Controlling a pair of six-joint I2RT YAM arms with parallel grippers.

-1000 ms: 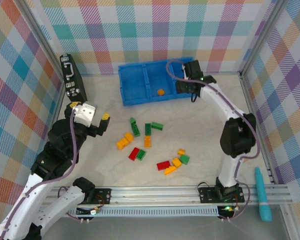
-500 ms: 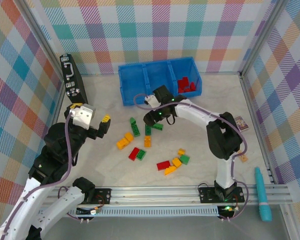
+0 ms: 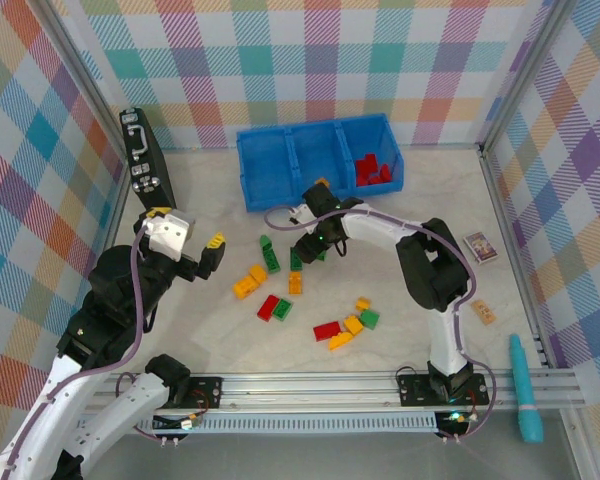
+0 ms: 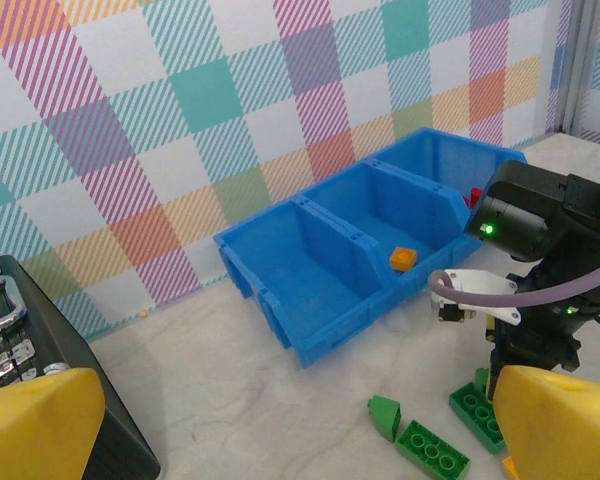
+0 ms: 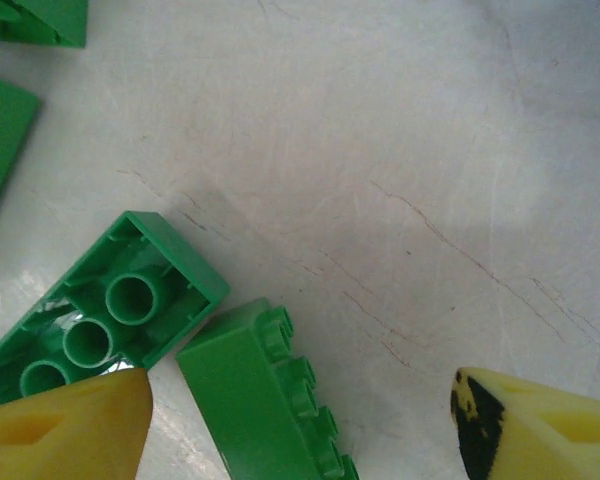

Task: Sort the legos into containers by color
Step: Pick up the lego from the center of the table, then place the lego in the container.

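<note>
While the left arm sits folded at the near left, its left gripper raised off the table with yellow fingers spread wide and holding nothing, the right arm stretches from its near-right base, bends at the elbow and reaches left to the middle of the table. Its right gripper points straight down, fingers apart, straddling a green lego that lies on its side. Neither finger touches it.

Another green brick lies underside up just beside it, partly cut off by the left finger. Seen from above, the wrist partly hides both bricks.

Loose legos in red, green and orange are scattered nearer. The blue containers stand at the far side. Red bricks lie in the right compartment and one orange brick in the middle.
</note>
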